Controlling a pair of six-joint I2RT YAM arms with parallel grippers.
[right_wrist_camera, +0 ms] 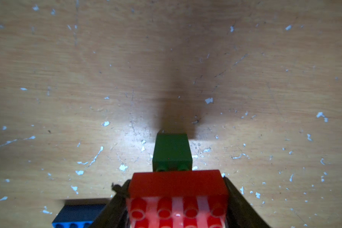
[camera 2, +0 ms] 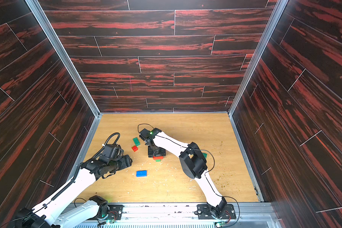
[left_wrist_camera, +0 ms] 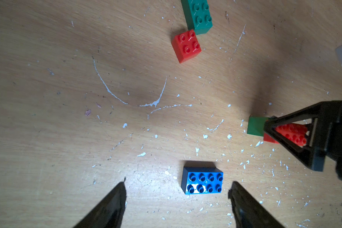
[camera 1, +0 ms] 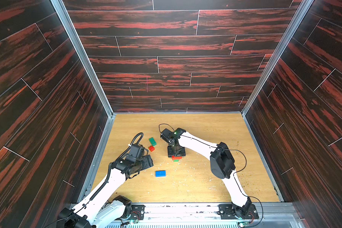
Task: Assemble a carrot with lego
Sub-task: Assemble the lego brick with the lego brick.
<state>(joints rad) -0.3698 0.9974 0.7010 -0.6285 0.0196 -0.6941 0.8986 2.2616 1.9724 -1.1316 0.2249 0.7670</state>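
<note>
My right gripper (right_wrist_camera: 178, 197) is shut on a long red brick (right_wrist_camera: 178, 183) held low over the table, also in both top views (camera 1: 176, 157) (camera 2: 158, 157). A small green brick (right_wrist_camera: 172, 150) sits against the red brick's underside, its studs partly showing at the seam. My left gripper (left_wrist_camera: 177, 187) is open well above the table. A blue 2x4 brick (left_wrist_camera: 202, 180) (camera 1: 160, 173) lies flat below, seen between its fingertips, nearer one of them and untouched. A small red brick (left_wrist_camera: 186, 45) (camera 1: 151, 148) touches a teal 2x4 brick (left_wrist_camera: 197, 15) (camera 1: 152, 141) farther back.
Another teal brick (camera 2: 204, 155) peeks out behind my right arm's elbow in a top view. Dark panelled walls (camera 1: 47, 118) close the wooden table (camera 1: 205, 183) on three sides. White flecks and scratches cover the tabletop.
</note>
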